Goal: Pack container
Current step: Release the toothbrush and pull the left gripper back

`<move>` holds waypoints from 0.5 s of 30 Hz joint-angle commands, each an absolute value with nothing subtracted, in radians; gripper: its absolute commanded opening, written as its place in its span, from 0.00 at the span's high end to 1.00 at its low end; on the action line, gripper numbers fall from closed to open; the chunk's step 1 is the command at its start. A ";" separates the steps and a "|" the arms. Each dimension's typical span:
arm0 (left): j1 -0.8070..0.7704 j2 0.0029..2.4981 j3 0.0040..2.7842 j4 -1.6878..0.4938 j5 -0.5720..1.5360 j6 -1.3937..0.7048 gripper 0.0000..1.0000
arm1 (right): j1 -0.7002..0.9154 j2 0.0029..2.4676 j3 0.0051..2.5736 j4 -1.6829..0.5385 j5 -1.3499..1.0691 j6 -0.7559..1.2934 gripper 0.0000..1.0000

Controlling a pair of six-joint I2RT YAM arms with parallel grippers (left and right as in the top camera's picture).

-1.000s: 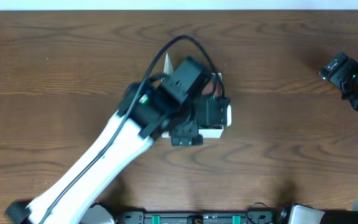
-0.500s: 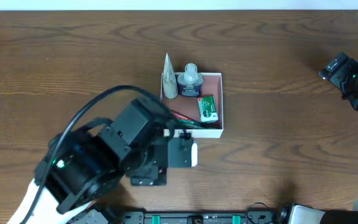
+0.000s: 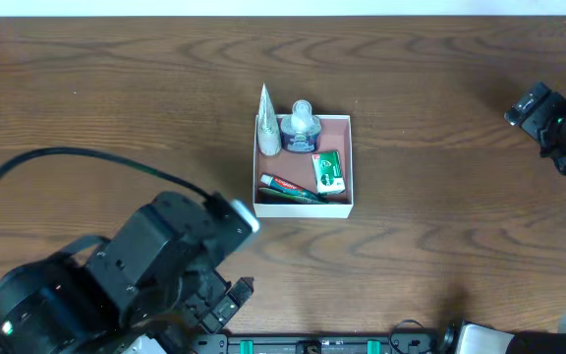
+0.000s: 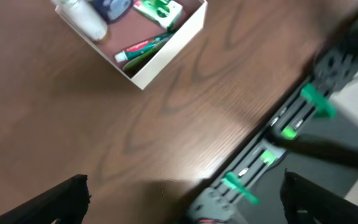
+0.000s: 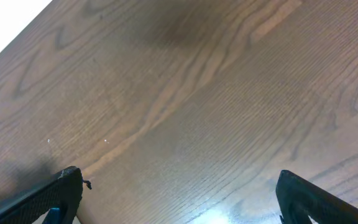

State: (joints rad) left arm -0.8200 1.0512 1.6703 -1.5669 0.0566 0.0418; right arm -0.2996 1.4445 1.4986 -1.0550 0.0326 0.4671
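The container (image 3: 303, 208), a square white-walled box with a pinkish floor, sits mid-table. Inside it stand a white tube (image 3: 266, 126) and a small bottle with a blue label (image 3: 302, 126). A green box (image 3: 328, 171) and a red-and-white toothpaste tube (image 3: 289, 185) lie in it too. My left gripper (image 3: 226, 300) hangs open and empty near the table's front edge, well left of and in front of the container. The left wrist view shows the container (image 4: 166, 53) far beyond the open left gripper (image 4: 188, 199). My right gripper (image 3: 529, 106) is open at the far right, its right wrist view (image 5: 182, 193) showing only bare wood.
A black rail with green clips (image 4: 272, 155) runs along the table's front edge (image 3: 322, 344). A white strip (image 3: 283, 8) borders the far edge. The left arm's bulk (image 3: 96, 295) fills the bottom left corner.
The left arm has drawn back from over the container to the bottom left, uncovering the box and its contents. The right arm has not moved.
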 commanded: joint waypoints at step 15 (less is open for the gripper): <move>-0.382 0.814 1.575 -1.420 -0.165 -0.328 0.02 | -0.301 1.445 1.510 -1.056 0.033 0.478 0.01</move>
State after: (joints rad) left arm -0.4583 0.8509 1.6215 -1.4441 -0.1425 -0.3618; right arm -0.2996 1.4445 1.4986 -1.0550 0.0330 0.4671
